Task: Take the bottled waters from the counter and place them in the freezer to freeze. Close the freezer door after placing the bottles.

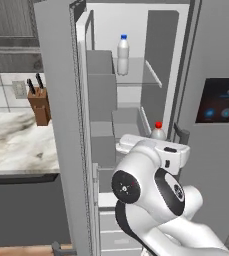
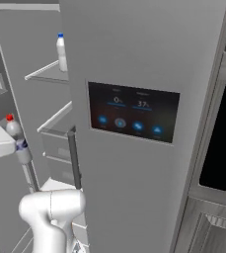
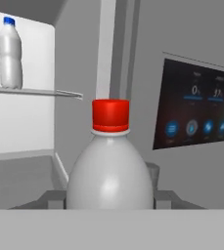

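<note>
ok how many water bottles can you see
2. The blue-cap bottle stands upright on a freezer shelf; the red-cap bottle is held in the gripper at the freezer opening.

- Lighting is even and diffuse with no visible lamp; all three pictures are bright.
- The freezer (image 1: 131, 45) interior is the brightest area, near white in the left base view.
- Shadows are soft: a faint one under the glass shelf (image 3: 35, 91).
- The red-capped bottle (image 3: 110, 166) carries a soft highlight (no hard glare).
- The display panel (image 2: 132, 111) glows blue.
- Edges look slightly soft throughout; straight lines stay unbent.
</note>
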